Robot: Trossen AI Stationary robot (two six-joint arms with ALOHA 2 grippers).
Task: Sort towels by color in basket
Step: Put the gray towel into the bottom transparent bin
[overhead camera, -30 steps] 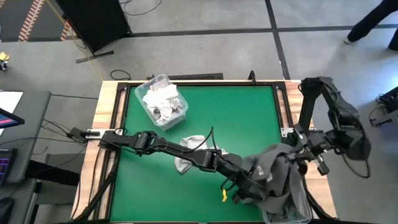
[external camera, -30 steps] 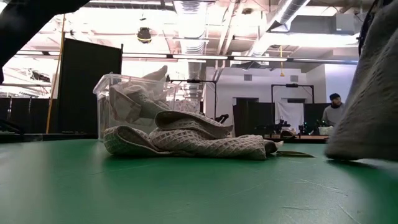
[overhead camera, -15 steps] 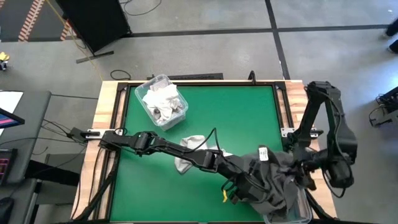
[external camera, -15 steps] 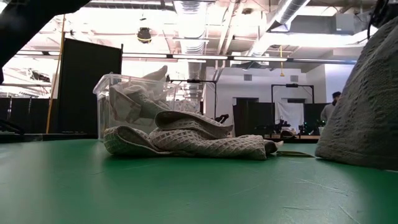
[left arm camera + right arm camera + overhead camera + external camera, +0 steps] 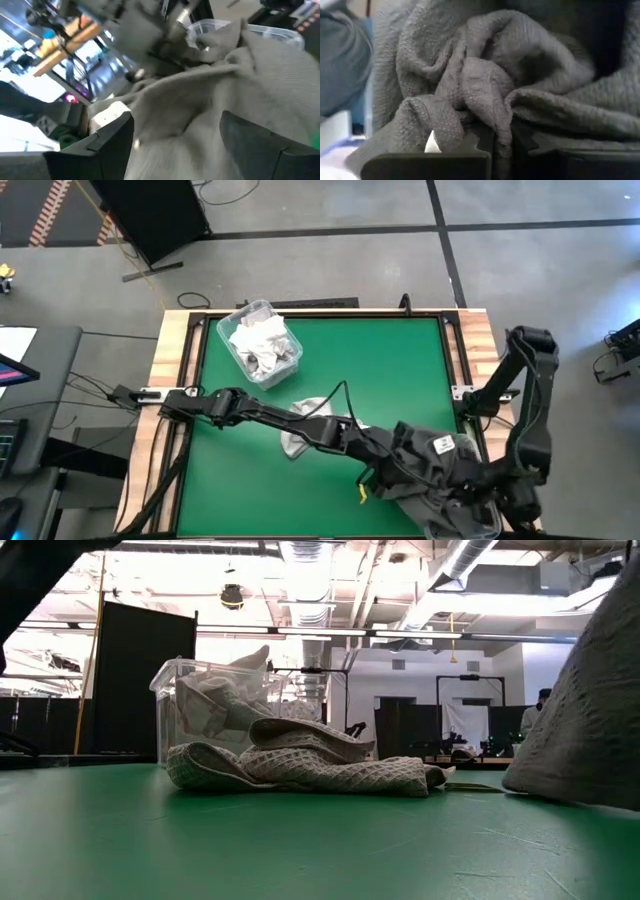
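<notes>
A dark grey towel (image 5: 440,470) lies bunched at the table's near right, partly over a clear bin (image 5: 478,525); in the low view the dark grey towel (image 5: 590,720) reaches the table. My right gripper (image 5: 495,490) is shut on it. My left gripper (image 5: 395,480) stands open at the towel's left side, and cloth fills the gap between its fingers (image 5: 107,137). A white towel with grid lines (image 5: 310,425) lies on the table's middle. A clear basket (image 5: 228,330) at the far left holds pale towels (image 5: 260,345). My left gripper has the dark grey towel (image 5: 200,115) between its open fingers; I cannot tell whether they touch it. My right gripper pinches a bunched fold of the towel (image 5: 492,110) between its two fingers, several layers thick. The fingers slant downward. The cloth lies slack over the bin's rim and the table.
A small yellow object (image 5: 360,495) lies on the green mat beside my left gripper. The wooden table frame (image 5: 170,380) borders the mat. A person (image 5: 540,705) stands far behind the table in the low view.
My right gripper has sunk and gone toward the table's near edge, rolling as it went, still shut on the dark grey towel. The towel has come down from hanging and now lies bunched lower over the bin and table. My left gripper has tipped up slightly.
</notes>
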